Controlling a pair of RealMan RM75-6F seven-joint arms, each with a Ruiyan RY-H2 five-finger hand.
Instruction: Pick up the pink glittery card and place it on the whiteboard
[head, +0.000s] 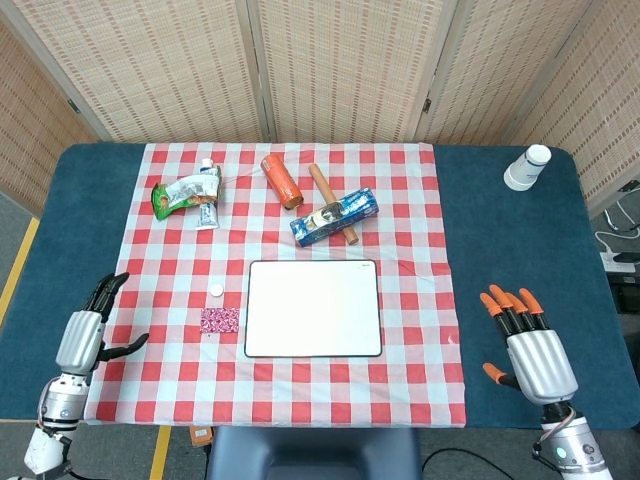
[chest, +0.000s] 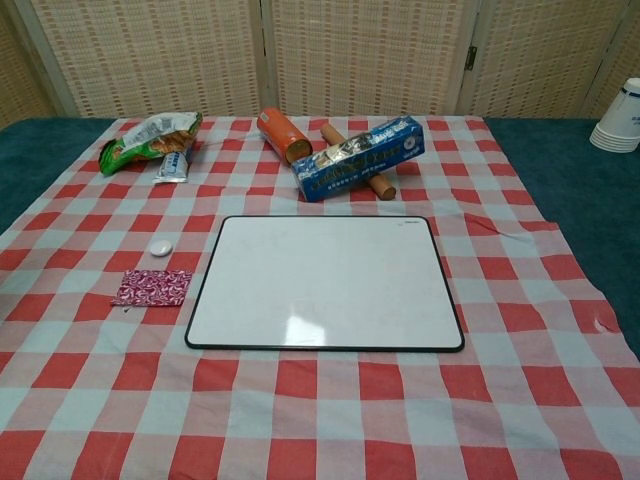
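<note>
The pink glittery card (head: 219, 320) lies flat on the checked cloth just left of the whiteboard (head: 313, 309); the chest view shows the card (chest: 151, 287) and the whiteboard (chest: 325, 282) the same way, a small gap between them. My left hand (head: 87, 329) hovers at the table's near left edge, well left of the card, fingers spread and empty. My right hand (head: 528, 345) is at the near right over the blue table, fingers apart, holding nothing. Neither hand shows in the chest view.
A small white cap (head: 215, 290) sits just beyond the card. At the far side lie a green snack bag (head: 180, 193), a tube (head: 208, 205), an orange can (head: 281, 179), a rolling pin (head: 320, 182) and a blue box (head: 335, 217). Stacked paper cups (head: 526, 167) stand far right.
</note>
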